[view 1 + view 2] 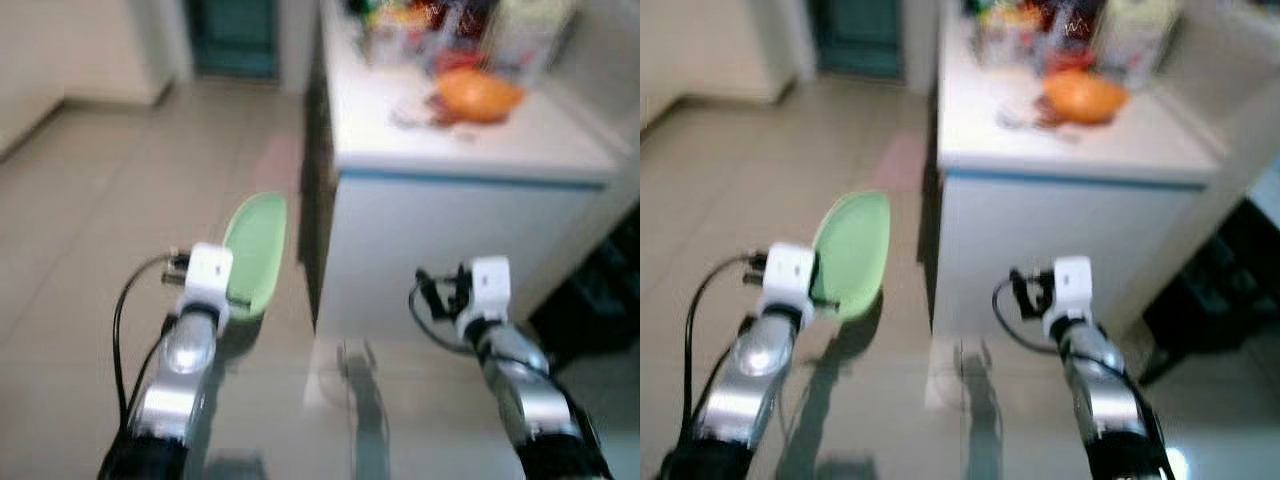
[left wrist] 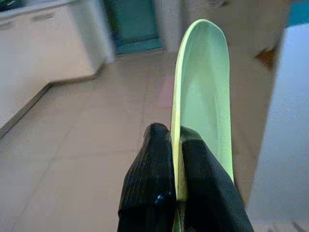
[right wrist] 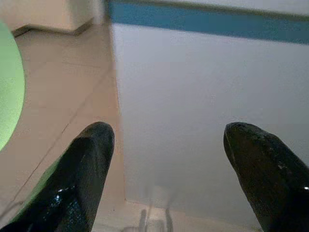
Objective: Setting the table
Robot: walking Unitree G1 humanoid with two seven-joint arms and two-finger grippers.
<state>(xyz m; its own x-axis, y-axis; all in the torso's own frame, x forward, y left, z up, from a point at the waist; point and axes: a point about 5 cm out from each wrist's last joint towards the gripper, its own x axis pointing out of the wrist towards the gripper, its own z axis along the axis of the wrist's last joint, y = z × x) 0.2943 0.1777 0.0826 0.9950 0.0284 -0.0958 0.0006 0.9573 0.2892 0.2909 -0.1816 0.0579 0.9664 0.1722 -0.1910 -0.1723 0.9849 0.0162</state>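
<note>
- The left gripper [image 2: 175, 164] has its two black fingers pinched tight on the rim of a pale green, shallow oval plastic plate [image 1: 256, 252], which stands nearly on edge, tipped up in front of the left arm and above the beige tiled floor [image 1: 90, 220].
- The right gripper [image 3: 169, 159] has its jaws spread wide with nothing between them — it points at the white side wall of the counter [image 1: 440, 250] ahead.
- The white counter with a blue band under its top stands just ahead and to the right; its surface carries a blurred orange rounded object [image 1: 478, 96] and some jars or bottles [image 1: 420, 22] behind it, too smeared to name.
- The step in hand looks like carrying the plate toward a surface, and the head views are blurred, which suggests the robot is on the move.
- To do it well, hold the pinch firm: a thin rim grip on a plate held on edge can let it swing or slip.
- Level the plate before lowering it, and pick a bare patch of the counter top — the near edge looks free — well apart from the clutter.
- Watch the counter's dark corner edge; the plate passes close beside it.
- Open the fingers only when the plate's base rests flat.
</note>
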